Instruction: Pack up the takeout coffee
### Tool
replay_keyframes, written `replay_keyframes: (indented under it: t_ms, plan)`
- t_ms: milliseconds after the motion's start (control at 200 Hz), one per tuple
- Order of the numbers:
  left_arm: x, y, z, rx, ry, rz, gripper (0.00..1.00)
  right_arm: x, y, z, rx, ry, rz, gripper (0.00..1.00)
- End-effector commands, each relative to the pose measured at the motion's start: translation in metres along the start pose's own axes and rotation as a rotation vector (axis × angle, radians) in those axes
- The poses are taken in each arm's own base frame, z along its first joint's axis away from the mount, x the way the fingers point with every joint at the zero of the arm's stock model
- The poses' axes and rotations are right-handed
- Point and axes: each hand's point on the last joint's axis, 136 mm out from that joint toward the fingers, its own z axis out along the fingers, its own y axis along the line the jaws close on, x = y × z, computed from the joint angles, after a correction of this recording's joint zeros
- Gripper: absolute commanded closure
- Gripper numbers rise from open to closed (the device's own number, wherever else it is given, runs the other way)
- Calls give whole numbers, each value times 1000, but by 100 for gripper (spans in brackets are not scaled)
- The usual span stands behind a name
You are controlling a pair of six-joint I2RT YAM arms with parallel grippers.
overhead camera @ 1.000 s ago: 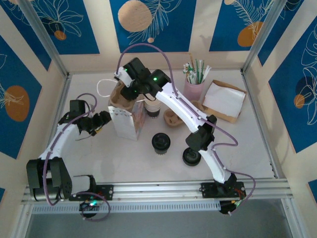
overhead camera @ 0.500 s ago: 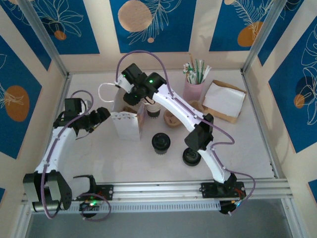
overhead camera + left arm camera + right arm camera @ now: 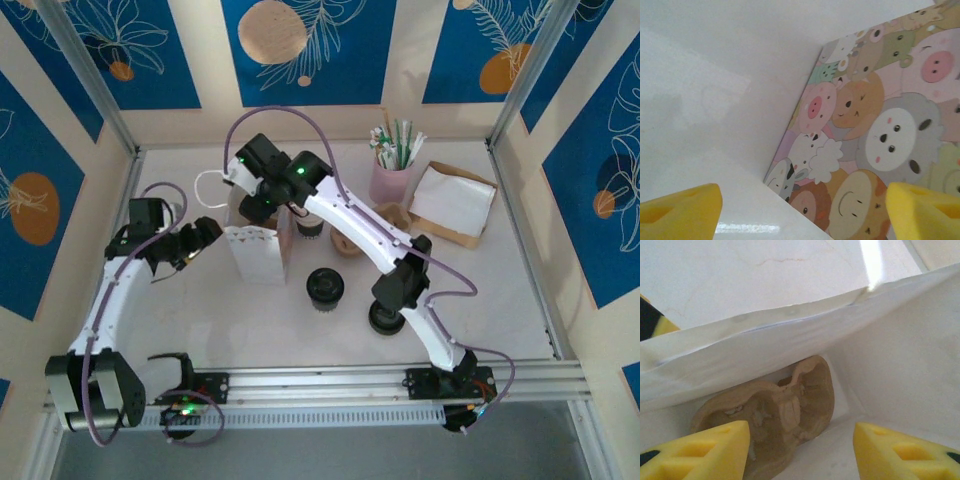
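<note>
One takeout coffee on the worktop, upright, black lid up, free of both arms. It stands just right of the white paper bag and near the front of it, a small gap between them.

Bag is upright, mouth open. From the left wrist camera I see its side printed with cartoon animals. Looking down into it from the right wrist, a brown pulp cup carrier lies on the bottom, between the white walls.

Right gripper hangs over the rear of the bag's mouth. In its own camera the gripper has its yellow pads parted about halfway, nothing between them, and the carrier lies below.

Left gripper is held well above the worktop, just left of the bag, pointed at its printed side. Wrist view shows this gripper spread wide, holding nothing, with the bag's corner in the gap beyond; I cannot tell whether a pad touches the paper.

Further out: a lidless white cup with a dark band behind the bag's right side, a black disc by the right arm's elbow, a pink holder of straws at the back, and a brown box with white paper to its right.
</note>
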Motion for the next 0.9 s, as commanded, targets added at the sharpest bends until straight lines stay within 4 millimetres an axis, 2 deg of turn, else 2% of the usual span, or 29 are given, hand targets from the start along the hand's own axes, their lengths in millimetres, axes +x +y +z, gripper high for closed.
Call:
replay_keyframes:
  t_ms: [0,225,415,575,665,895]
  plan:
    - [-10,-17,-24,19,-71,46,13,-24,-2,-65,-21,-129,66,41]
    - [-14,-26,-58,16,-159,63,10,-30,-1,-105,-95,-205,192,30]
    - [-18,-36,-96,1,-246,89,8,-24,-16,-130,-152,-239,389,20]
    - [-29,-48,-122,-24,-286,147,7,2,-51,-123,-134,-167,650,21]
    - [-37,-55,-124,-36,-270,176,7,12,-64,-111,-160,-136,759,25]
    - [-51,-85,-113,-72,-203,301,7,13,-81,-79,-184,-93,858,29]
